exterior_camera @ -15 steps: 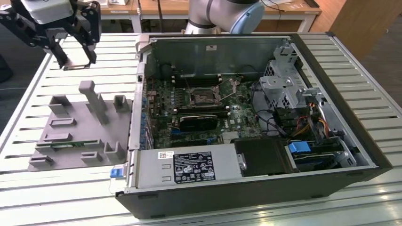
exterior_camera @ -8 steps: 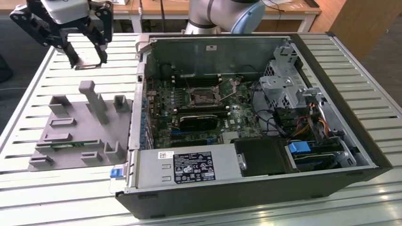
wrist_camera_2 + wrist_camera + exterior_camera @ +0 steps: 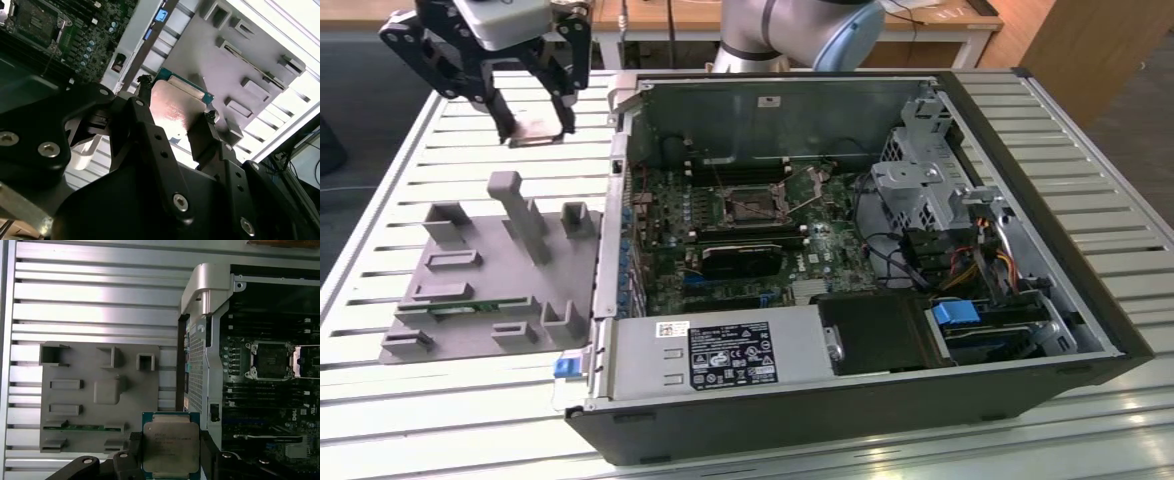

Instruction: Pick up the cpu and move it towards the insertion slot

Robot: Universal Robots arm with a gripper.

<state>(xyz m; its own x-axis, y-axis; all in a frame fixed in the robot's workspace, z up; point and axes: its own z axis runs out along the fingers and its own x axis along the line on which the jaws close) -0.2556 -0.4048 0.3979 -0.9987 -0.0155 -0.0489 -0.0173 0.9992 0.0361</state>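
Black gripper [image 3: 177, 98] fingers are clamped on the small flat square silvery cpu [image 3: 171, 446], up high at the exterior view's upper left, near the grey plastic tray [image 3: 467, 290]. The dark square metal-framed insertion slot [image 3: 754, 205] sits well apart, inside the open computer case [image 3: 1067, 200].

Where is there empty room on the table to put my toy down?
Bare table slats lie on the camera's side of the grey tray, beyond it near the claw holding the cpu, and on the exterior view's right of the computer case. Inside the case is crowded.
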